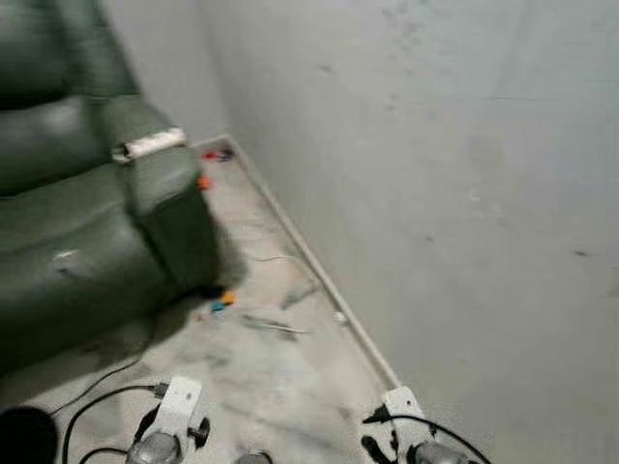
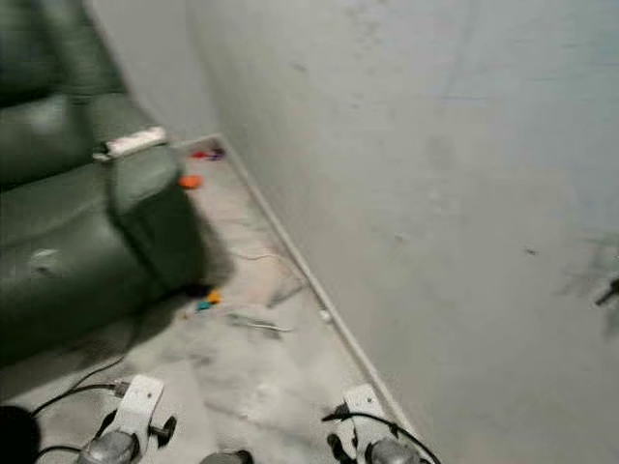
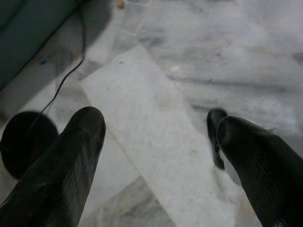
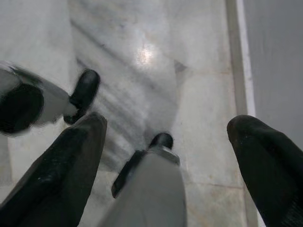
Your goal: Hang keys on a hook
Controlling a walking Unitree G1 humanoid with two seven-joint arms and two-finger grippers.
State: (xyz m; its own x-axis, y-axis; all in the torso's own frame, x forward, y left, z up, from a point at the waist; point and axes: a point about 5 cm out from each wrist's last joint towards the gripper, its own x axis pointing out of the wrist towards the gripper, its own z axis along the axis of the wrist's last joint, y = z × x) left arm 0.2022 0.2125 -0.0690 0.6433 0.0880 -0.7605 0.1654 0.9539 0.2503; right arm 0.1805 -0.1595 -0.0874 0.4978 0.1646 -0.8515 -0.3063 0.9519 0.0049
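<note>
While left arm moves & right hangs almost still, left gripper (image 3: 156, 142) & right gripper (image 4: 165, 142) splayed, empty over marble floor (image 1: 261, 367); keys, hook not spotted; prob. light, jangly, slippery, so pinch the ring.

Looks like a living rm corner in a home. Dark green leather recliner (image 1: 77, 203) sits on the left w/ a white remote-like object (image 1: 148, 144) lying on its armrest. Floor (image 1: 261, 358) is pale grey-veined marble w/ a white skirting strip (image 1: 319, 275) along the base of a plain grey painted wall (image 1: 435, 145), scuffed in spots. Small bright toys or bits (image 1: 218, 155) lie scattered in the far corner, more (image 1: 222, 303) by the chair base. Black cable (image 1: 97, 382) trails across the floor.
</note>
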